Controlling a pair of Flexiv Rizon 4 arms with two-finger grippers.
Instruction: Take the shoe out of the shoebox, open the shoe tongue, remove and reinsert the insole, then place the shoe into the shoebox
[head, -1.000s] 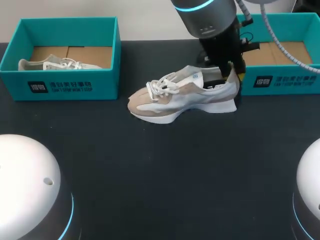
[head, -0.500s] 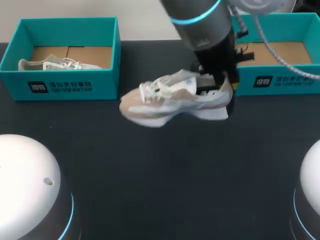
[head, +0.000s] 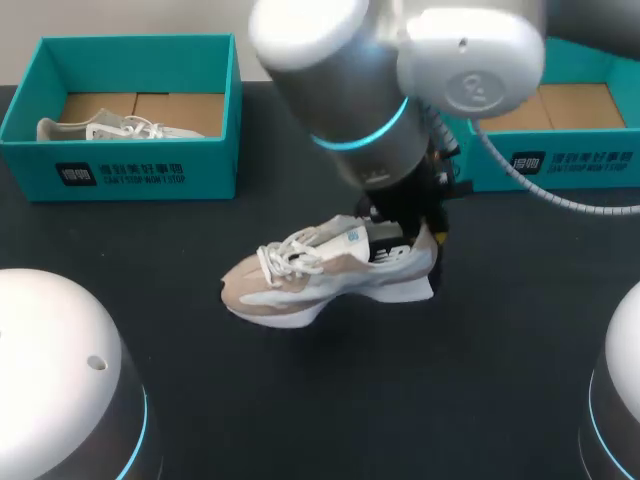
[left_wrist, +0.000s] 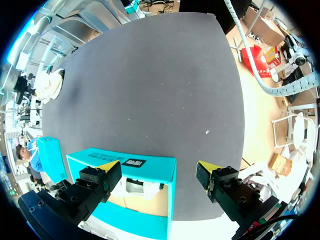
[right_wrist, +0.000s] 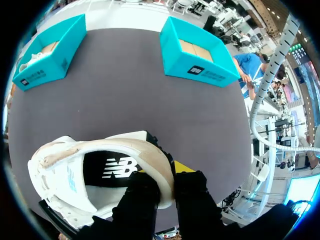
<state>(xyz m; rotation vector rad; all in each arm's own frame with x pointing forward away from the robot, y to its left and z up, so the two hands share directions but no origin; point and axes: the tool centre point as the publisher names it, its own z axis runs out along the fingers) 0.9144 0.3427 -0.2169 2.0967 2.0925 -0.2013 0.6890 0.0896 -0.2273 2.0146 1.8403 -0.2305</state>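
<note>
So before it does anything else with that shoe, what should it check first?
1. The shoe is out of the right box: ok.
2. Right jaws shut on the shoe's heel rim, from both sides: ok.
3. The shoe rests flat on the table: cannot tell.
4. Tongue opened: not ok, laces cross it.
5. Insole in place: ok.
6. Left jaws free: ok, open and empty.

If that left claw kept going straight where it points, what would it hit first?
Probably the teal shoebox, whose rim lies between the open left gripper's yellow tips; depth is unclear.
</note>
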